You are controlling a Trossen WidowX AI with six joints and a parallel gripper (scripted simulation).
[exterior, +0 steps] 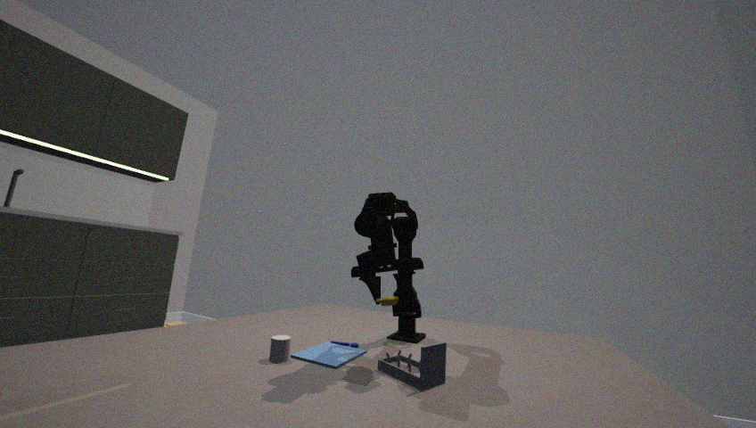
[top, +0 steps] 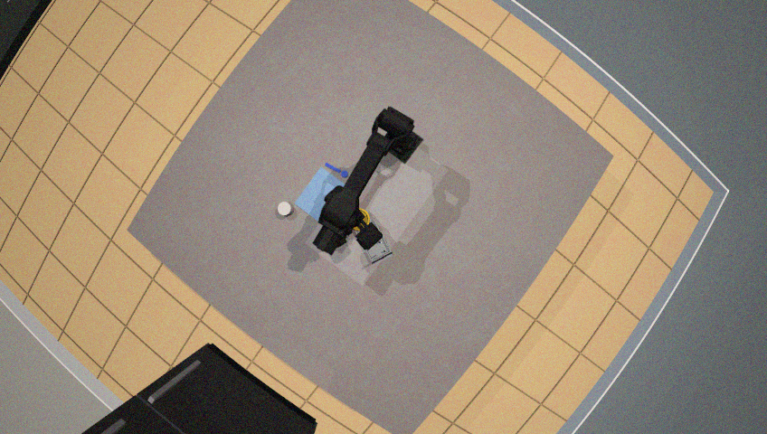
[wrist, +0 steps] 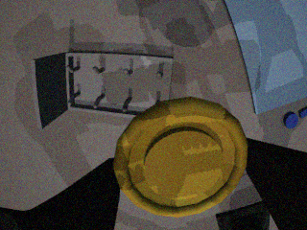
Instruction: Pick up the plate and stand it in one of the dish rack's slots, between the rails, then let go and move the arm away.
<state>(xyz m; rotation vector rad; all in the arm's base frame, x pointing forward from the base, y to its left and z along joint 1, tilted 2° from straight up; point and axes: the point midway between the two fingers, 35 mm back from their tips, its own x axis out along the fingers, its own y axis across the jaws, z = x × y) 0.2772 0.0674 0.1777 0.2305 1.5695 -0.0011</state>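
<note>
The yellow round plate (top: pixel 366 216) (exterior: pixel 388 300) (wrist: pixel 184 168) lies about level in the air, high above the table. My gripper (wrist: pixel 180 157) is shut on it, one finger at each side of its rim. The grey dish rack (top: pixel 383 258) (exterior: pixel 433 366) (wrist: pixel 51 91) stands on the table, with two rows of short pegs and a tall wall at one end. No dish shows in its visible part. In the wrist view it is up and to the left of the plate, which covers its near right corner. In the top view the arm covers part of the plate and rack.
A flat light-blue board (top: pixel 312 197) (exterior: pixel 324 355) (wrist: pixel 283 53) lies beside the rack. A blue utensil (top: pixel 344 174) (exterior: pixel 353 345) (wrist: pixel 290 120) lies at the board's edge. A white cylinder (top: pixel 284 208) (exterior: pixel 280 349) stands past the board's far side from the rack.
</note>
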